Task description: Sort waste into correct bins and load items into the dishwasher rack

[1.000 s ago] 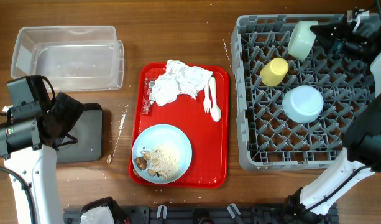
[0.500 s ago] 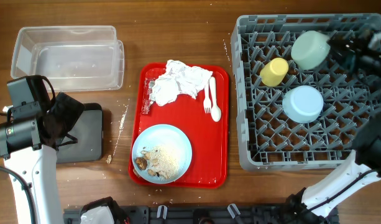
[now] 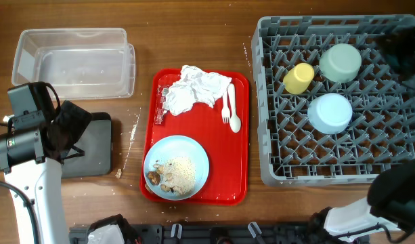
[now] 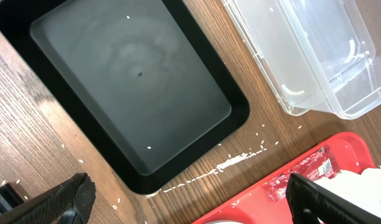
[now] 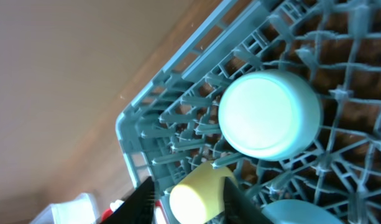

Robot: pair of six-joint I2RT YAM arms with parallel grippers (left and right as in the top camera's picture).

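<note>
While the pale green bowl (image 3: 340,62) sits upside down in the dishwasher rack (image 3: 275,169), both grippers are empty.
Right gripper (image 5: 189,205), blurred, seems parted near that bowl, the yellow cup (image 3: 298,78) and the light blue bowl (image 3: 330,112). Left gripper (image 4: 190,199) is spread wide over the black tray (image 4: 134,93), beside the clear tub (image 3: 75,61). Napkins (image 3: 193,91), wrapper (image 3: 163,108), fork (image 3: 226,116), spoon (image 3: 235,123) and plate (image 3: 193,152) with food scraps (image 3: 173,175) lie on the red tray (image 3: 237,156).

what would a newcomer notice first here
The bright red tray at the centre, carrying crumpled white napkins and a light blue plate of food scraps. To its right, the big grey rack holds a green bowl, yellow cup and blue bowl.
</note>
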